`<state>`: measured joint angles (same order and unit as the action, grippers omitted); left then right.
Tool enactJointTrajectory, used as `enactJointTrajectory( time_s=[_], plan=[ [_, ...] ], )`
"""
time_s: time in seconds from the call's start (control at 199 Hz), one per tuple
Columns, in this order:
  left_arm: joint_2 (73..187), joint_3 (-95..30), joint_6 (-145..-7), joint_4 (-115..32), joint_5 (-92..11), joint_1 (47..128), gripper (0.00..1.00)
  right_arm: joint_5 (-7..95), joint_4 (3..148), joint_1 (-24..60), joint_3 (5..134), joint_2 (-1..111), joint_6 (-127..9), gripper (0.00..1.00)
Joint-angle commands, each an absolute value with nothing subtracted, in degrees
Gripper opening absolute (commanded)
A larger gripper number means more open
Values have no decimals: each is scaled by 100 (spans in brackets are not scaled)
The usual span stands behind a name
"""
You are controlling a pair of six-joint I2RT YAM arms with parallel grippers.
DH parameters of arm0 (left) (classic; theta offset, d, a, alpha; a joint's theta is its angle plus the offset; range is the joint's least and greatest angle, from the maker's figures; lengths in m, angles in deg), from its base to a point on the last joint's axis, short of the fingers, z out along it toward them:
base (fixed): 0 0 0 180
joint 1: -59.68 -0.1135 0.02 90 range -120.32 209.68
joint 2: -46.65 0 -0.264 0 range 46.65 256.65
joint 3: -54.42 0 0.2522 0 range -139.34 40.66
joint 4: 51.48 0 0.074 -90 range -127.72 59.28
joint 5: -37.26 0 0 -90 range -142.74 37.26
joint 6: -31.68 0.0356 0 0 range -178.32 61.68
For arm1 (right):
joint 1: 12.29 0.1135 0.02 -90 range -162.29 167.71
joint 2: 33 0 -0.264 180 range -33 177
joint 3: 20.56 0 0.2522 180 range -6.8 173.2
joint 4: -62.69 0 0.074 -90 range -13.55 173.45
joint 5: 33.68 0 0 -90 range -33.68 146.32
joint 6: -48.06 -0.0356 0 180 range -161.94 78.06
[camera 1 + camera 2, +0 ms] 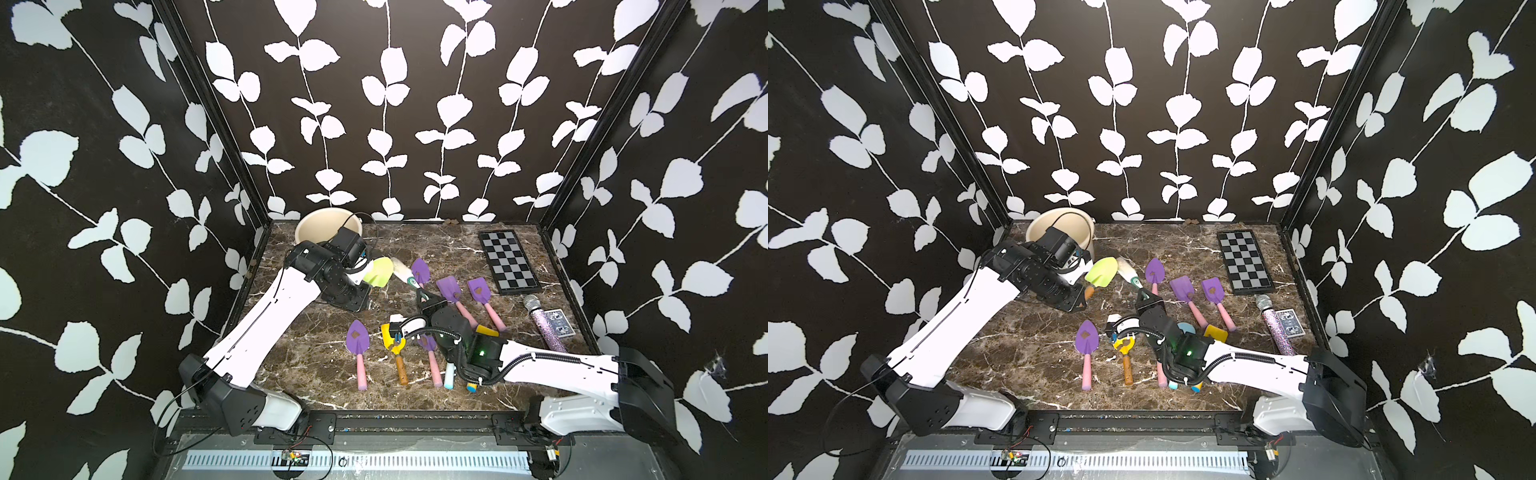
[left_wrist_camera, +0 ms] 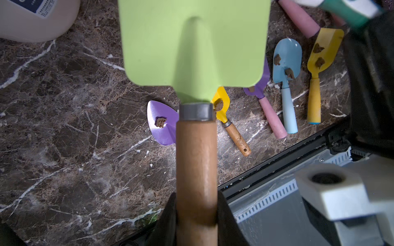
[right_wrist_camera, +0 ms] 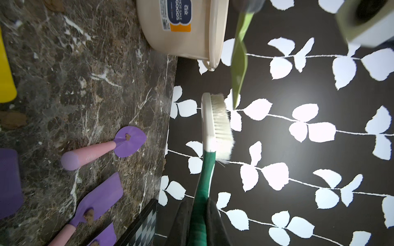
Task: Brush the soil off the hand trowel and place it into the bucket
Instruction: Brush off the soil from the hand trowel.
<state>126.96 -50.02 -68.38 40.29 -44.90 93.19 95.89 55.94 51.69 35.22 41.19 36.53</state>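
Dark marble surface (image 1: pixel 316 361), leaf-print walls | left claw (image 2: pixel 196 213) clenched on trowel (image 1: pixel 379 271) handle, held aloft, blade pointing toward the back | right claw (image 3: pixel 200 221) grasping brush (image 3: pixel 220 127), bristles just beside blade | bucket (image 1: pixel 307 224) just behind left claw, nearer that arm

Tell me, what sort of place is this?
Likely a robot test booth: a marble-look tabletop boxed in by leaf-patterned walls, with a left arm and right arm mounted at its front edge.

Likely lab booth, leaf-papered walls (image 1: pixel 374 104)
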Motion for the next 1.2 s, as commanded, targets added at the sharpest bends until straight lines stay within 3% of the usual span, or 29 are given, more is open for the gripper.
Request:
enactJointTrajectory(
  time_s=[0.0,0.306,0.582,0.788,0.938,1.199],
  plan=[
    [12469,-5269,-6772,4143,-4384,9244,0,9830,5302,5184,3427,4128,3581,0],
    [12799,-5139,-6754,3871,-4254,9221,0,9370,5196,5798,3700,4266,4127,0],
    [12819,-4779,-6704,3719,-4377,9220,0,9558,5015,5494,3951,4335,3836,0],
    [12325,-4076,-6771,3008,-4410,9219,0,9652,5619,4836,3845,4105,1656,0],
    [12242,-3850,-6857,2757,-4704,9222,0,9015,6714,4553,4046,3703,-206,0],
    [12333,-3495,-6965,2080,-4682,9225,0,6106,7433,3942,4299,2993,-3704,0]
  ],
)
